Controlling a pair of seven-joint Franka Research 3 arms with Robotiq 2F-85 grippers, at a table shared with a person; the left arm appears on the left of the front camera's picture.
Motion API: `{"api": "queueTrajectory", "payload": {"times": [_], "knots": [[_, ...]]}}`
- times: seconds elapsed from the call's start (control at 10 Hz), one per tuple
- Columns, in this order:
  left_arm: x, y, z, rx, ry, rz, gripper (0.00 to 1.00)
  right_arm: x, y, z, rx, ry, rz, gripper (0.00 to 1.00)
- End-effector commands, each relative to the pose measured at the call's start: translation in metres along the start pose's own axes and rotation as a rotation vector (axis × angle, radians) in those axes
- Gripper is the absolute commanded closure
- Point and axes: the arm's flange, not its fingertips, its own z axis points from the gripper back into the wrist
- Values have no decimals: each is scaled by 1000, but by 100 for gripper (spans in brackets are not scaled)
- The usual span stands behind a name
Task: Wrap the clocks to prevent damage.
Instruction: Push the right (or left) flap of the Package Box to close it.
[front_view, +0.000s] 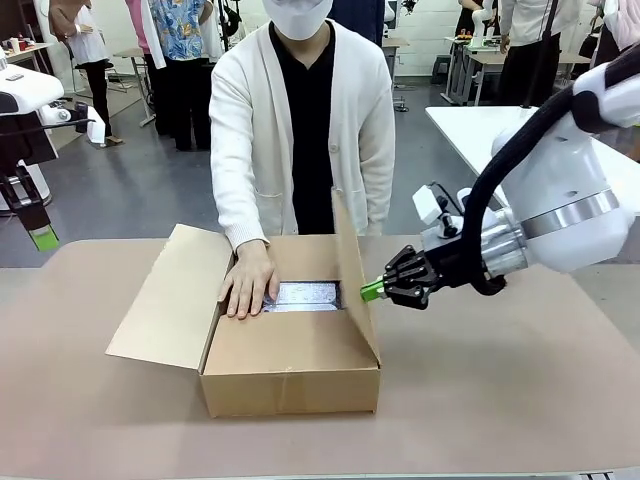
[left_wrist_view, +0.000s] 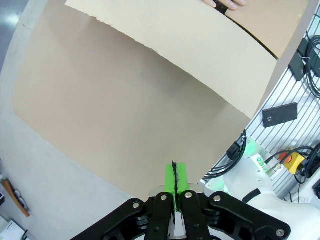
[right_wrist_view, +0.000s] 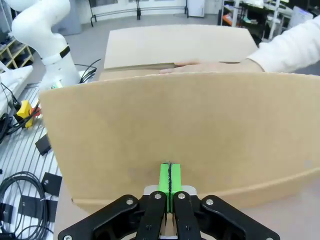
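Silvery wrapped package (front_view: 308, 295) in cardboard box (front_view: 290, 375): right end effector (front_view: 372, 290) is nearer.
The package lies flat inside the box under the person's hand (front_view: 248, 285), behind the upright right flap (front_view: 350, 250). The clenched, empty right end effector points at that flap's outer face. The left end effector (front_view: 43, 238), also clenched, hangs well apart.

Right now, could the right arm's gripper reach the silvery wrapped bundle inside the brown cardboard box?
Probably not: the upright brown cardboard flap stands between the shut right gripper and the silvery wrapped bundle, and the person's hand rests at its edge.
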Motion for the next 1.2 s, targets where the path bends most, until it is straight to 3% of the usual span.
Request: {"api": "queueTrajectory", "payload": {"times": [0.0, 0.4, 1.1], "knots": [[1, 0, 2, 3, 10, 18, 100, -1, -2, -19, -11, 20, 30, 99], [1, 0, 2, 3, 10, 18, 100, 3, -3, -34, -24, 65, 54, 99], [1, 0, 2, 3, 10, 18, 100, -28, -10, -60, 5, 134, -1, 99]]}}
